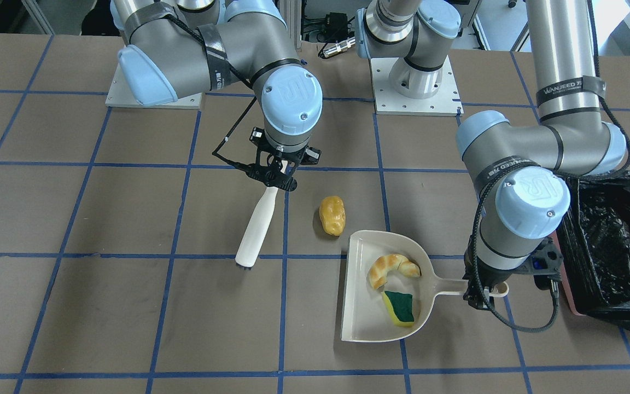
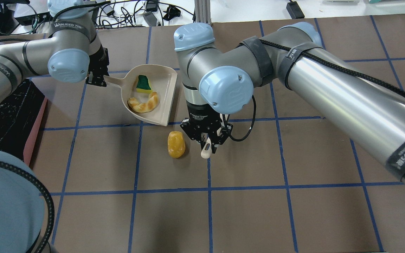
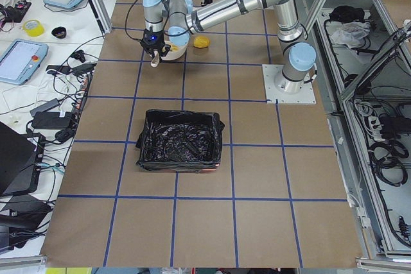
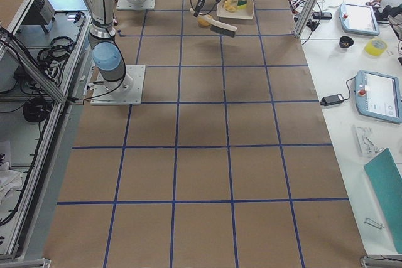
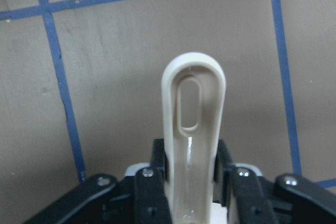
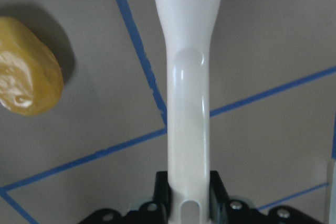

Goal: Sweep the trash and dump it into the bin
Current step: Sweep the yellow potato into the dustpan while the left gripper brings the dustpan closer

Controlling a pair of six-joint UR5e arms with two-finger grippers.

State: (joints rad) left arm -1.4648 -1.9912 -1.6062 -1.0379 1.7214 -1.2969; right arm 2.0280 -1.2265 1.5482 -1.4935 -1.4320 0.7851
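Observation:
The croissant (image 1: pixel 393 267) and the green-and-yellow sponge wedge (image 1: pixel 400 307) lie inside the beige dustpan (image 1: pixel 364 320). The yellow-orange potato lump (image 1: pixel 332 215) lies on the table just outside the pan's open edge. My left gripper (image 1: pixel 482 293) is shut on the dustpan's handle (image 5: pixel 193 108), and the pan is held up above the table. My right gripper (image 1: pixel 274 178) is shut on the handle of a white brush (image 1: pixel 256 227), which slants down in the air above the table beside the potato (image 6: pixel 26 80). The pink bin with its black bag (image 1: pixel 616 241) stands beyond my left arm.
The brown table (image 2: pixel 244 211) is marked with a blue tape grid. The two arm bases (image 1: pixel 413 101) sit at the robot's edge. The bin (image 2: pixel 9 116) is at the overhead view's left edge, close to my left forearm.

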